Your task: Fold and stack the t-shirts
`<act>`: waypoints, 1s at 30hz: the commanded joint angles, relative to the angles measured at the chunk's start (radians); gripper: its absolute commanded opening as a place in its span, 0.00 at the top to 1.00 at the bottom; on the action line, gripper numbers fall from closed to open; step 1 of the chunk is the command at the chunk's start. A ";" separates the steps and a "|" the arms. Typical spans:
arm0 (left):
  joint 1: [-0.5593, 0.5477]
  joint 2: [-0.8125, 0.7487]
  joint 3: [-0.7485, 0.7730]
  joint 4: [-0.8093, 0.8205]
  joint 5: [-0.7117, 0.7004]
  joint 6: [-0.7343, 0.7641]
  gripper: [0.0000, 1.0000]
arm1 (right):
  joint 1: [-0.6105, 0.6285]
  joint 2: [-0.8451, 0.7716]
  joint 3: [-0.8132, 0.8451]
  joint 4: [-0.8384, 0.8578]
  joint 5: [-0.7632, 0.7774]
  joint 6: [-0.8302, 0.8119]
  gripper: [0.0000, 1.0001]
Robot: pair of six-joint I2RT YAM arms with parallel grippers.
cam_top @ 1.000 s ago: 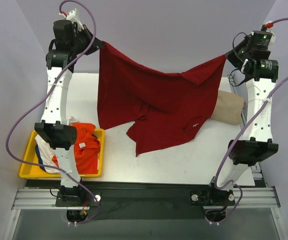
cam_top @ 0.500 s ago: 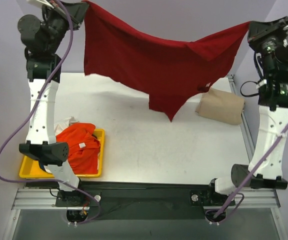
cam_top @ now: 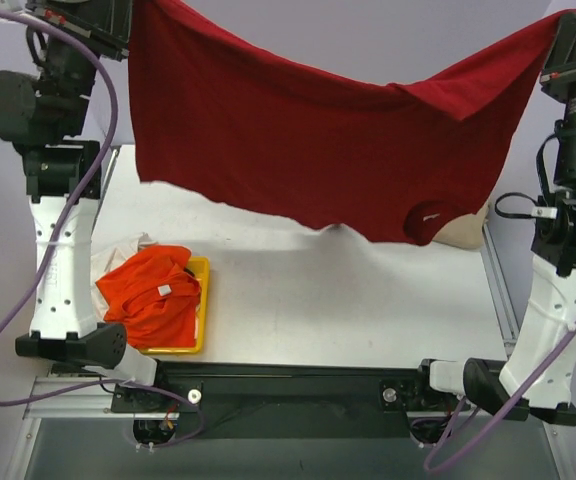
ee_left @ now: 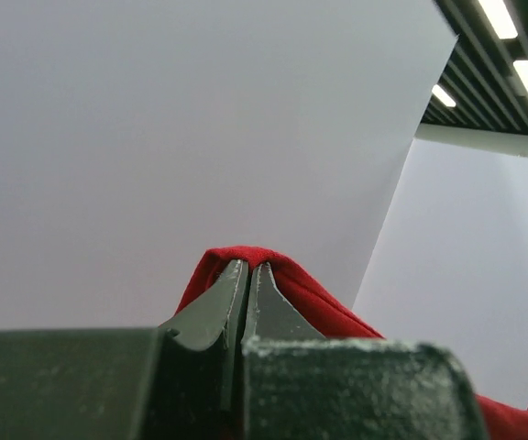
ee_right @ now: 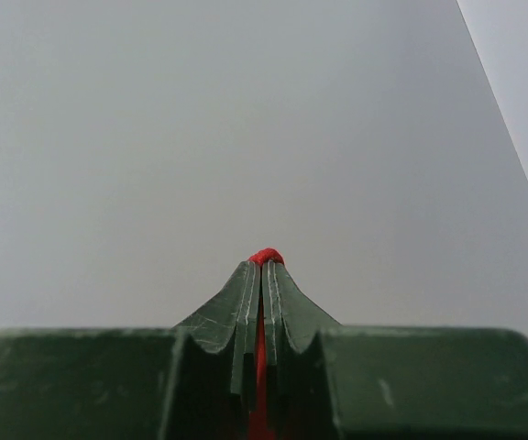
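The large dark red t-shirt (cam_top: 308, 140) hangs spread in the air between my two grippers, high above the table. My left gripper (cam_top: 128, 15) is shut on its left corner; in the left wrist view the red cloth (ee_left: 246, 258) wraps over the closed tips (ee_left: 247, 268). My right gripper (cam_top: 560, 25) is shut on its right corner; a red fold (ee_right: 266, 256) pokes out between the closed tips (ee_right: 265, 266). A tan t-shirt (cam_top: 465, 228) lies folded at the table's right, mostly hidden behind the red one. An orange t-shirt (cam_top: 153, 295) lies in the yellow tray.
The yellow tray (cam_top: 202, 300) sits at the table's front left, with white cloth (cam_top: 128, 245) showing beside the orange shirt. The white table (cam_top: 348, 300) lies under the hanging shirt. Grey walls stand behind.
Both arms have risen and spread outward, lifting the dark red t-shirt clear of the table and stretching it wider. Its lower edge no longer touches the table.
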 commanded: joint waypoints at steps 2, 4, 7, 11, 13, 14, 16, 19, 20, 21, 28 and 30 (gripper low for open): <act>0.007 0.147 -0.029 -0.039 0.057 -0.040 1.00 | 0.002 0.132 -0.035 -0.026 0.007 -0.044 1.00; -0.002 0.181 -0.055 -0.043 0.089 -0.028 1.00 | 0.002 0.158 -0.057 -0.055 -0.001 -0.055 1.00; -0.008 0.233 -0.107 -0.053 0.115 -0.007 1.00 | 0.002 0.207 -0.090 -0.095 -0.003 -0.083 1.00; -0.010 0.267 -0.117 -0.067 0.140 -0.019 1.00 | 0.004 0.247 -0.104 -0.153 -0.035 -0.081 1.00; -0.013 0.258 -0.117 -0.066 0.139 -0.023 1.00 | 0.008 0.230 -0.116 -0.155 -0.038 -0.075 1.00; -0.013 0.241 -0.115 -0.066 0.136 -0.023 1.00 | 0.015 0.221 -0.122 -0.155 -0.035 -0.075 1.00; -0.011 0.221 -0.114 -0.072 0.119 -0.025 1.00 | 0.018 0.204 -0.121 -0.152 -0.023 -0.080 1.00; 0.002 0.171 -0.136 -0.043 0.094 -0.106 1.00 | 0.022 0.154 -0.121 -0.138 -0.013 -0.081 1.00; 0.010 0.136 -0.149 -0.020 0.091 -0.128 1.00 | 0.024 0.141 -0.119 -0.132 -0.003 -0.078 1.00; 0.012 0.117 -0.179 0.003 0.086 -0.147 1.00 | 0.027 0.129 -0.119 -0.127 0.002 -0.080 1.00; 0.018 -0.093 -0.265 0.161 -0.010 -0.168 1.00 | 0.035 -0.056 -0.192 -0.021 0.105 -0.081 1.00; 0.022 -0.135 -0.278 0.166 -0.039 -0.157 1.00 | 0.035 -0.096 -0.211 0.026 0.147 -0.098 1.00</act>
